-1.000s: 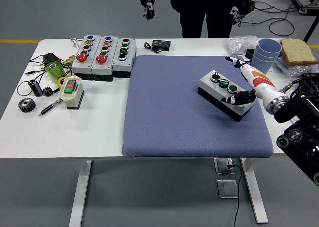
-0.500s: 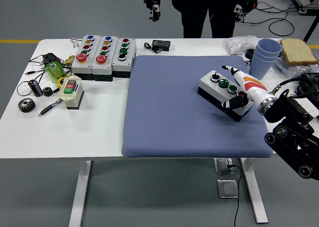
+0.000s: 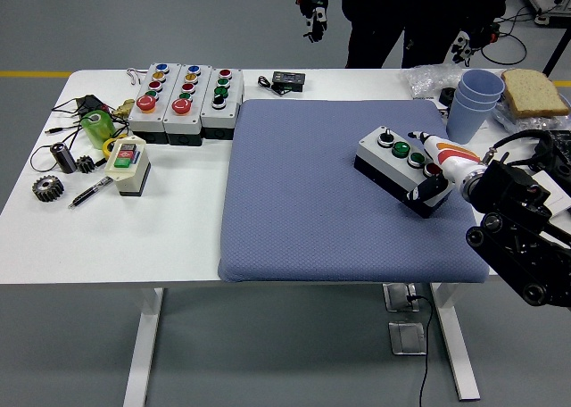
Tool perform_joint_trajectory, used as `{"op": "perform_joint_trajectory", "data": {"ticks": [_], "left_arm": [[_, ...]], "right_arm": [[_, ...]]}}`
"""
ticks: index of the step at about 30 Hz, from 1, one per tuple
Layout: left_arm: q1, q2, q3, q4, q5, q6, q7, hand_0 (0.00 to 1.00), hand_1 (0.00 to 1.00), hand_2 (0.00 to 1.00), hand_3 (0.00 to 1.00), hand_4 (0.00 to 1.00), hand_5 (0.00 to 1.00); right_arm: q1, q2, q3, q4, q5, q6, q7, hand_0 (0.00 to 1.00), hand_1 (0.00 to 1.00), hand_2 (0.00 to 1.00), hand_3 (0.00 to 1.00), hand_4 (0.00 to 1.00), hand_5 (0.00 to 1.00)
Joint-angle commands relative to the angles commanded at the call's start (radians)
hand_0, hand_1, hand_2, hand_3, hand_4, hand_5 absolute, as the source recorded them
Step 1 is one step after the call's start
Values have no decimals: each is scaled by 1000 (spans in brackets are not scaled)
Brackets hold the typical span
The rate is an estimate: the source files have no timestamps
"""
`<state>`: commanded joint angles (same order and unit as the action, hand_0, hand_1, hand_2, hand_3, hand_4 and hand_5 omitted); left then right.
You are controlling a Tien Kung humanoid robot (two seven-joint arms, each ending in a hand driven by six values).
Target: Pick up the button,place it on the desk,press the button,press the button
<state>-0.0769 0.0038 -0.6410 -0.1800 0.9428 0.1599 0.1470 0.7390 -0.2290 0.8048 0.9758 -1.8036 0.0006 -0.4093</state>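
A white-topped black button box [image 3: 400,169] lies slanted on the blue mat [image 3: 303,202], right of centre. It has a black knob, two green buttons and a red button [image 3: 433,169] in a row. My right hand [image 3: 434,168] comes in from the right and sits over the box's right end. Its white index finger [image 3: 426,144] is stretched out along the box's far long side, and its dark thumb [image 3: 432,192] rests against the box's near right corner. The other fingers are curled. The box rests flat on the mat.
Three more button boxes [image 3: 186,101] stand at the back left, with a small switch box [image 3: 128,165], gears, a pen and cables near them. Blue cups [image 3: 473,102], bread [image 3: 533,91] and plastic bags sit at the back right. A person [image 3: 401,14] stands at the far side.
My right hand has drawn back toward me and lowered onto the box's right end, its index fingertip moving nearer to the box's far edge. The box has not moved. The person shifted right.
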Motion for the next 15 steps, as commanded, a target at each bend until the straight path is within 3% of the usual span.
{"op": "perform_joint_trajectory", "data": {"ticks": [5, 6, 11, 12, 15], "left_arm": [[0, 0, 0, 0, 1, 0, 0, 622, 659, 676, 597, 334, 646], [0, 0, -2, 0, 2, 0, 0, 622, 658, 676, 598, 333, 645], [-1, 1, -3, 0, 5, 0, 1, 622, 658, 676, 598, 333, 645], [0, 1, -4, 0, 4, 0, 1, 621, 658, 675, 596, 334, 644], [0, 0, -7, 0, 7, 0, 1, 621, 658, 675, 596, 334, 644]], "right_arm": [[18, 17, 9, -25, -12, 41, -35, 889, 852, 931, 944, 997, 127], [22, 18, 9, -29, -16, 44, -40, 761, 738, 856, 942, 987, 124], [29, 17, -2, -39, -19, 15, -53, 761, 738, 856, 942, 987, 124], [28, 16, -5, -39, -21, 7, -54, 478, 490, 595, 721, 885, 107], [26, 14, -13, -44, -31, 12, -61, 478, 490, 595, 721, 885, 107]]}}
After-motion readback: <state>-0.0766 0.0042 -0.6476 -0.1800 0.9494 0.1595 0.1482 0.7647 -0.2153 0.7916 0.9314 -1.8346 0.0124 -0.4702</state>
